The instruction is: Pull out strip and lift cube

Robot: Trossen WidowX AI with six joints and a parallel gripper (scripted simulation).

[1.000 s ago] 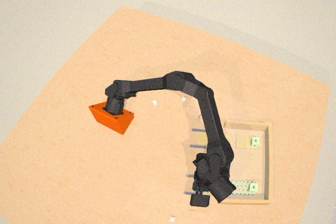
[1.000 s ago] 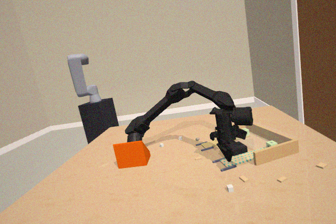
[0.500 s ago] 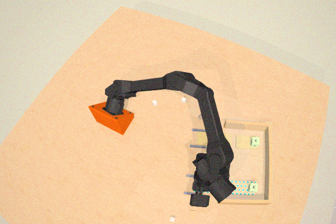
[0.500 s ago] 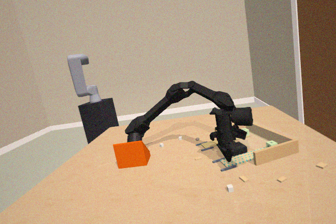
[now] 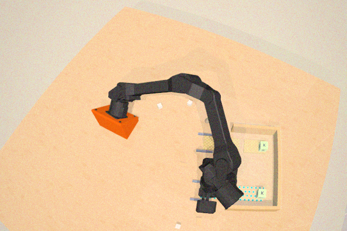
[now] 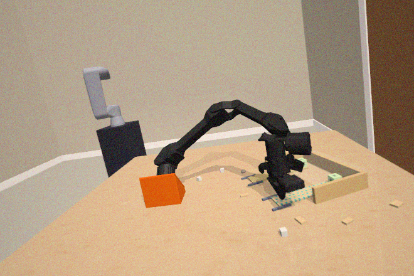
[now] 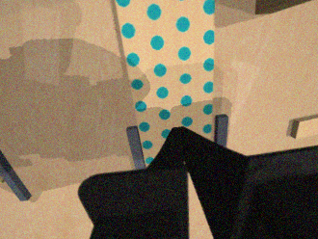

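Evidently the claw [image 5: 206,198] [image 6: 282,196] [image 7: 177,132], fingers pressed together, is over the dotted strip [image 5: 251,193] [image 6: 297,196] [image 7: 161,69] at lower right from above, probably to drag it; contact is unclear.

In the top view, you have two cubes [image 5: 263,146] [image 5: 262,193] inside the tray [image 5: 276,166] [image 6: 341,187], each on the right end of its strip [image 5: 248,146] [image 5: 246,195].

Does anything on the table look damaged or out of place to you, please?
Yes: the yellow patterned strip looks broken, as bare surface shows between its far piece, under a K cube, and the nearer part. The dotted strip shows no such gap where visible.
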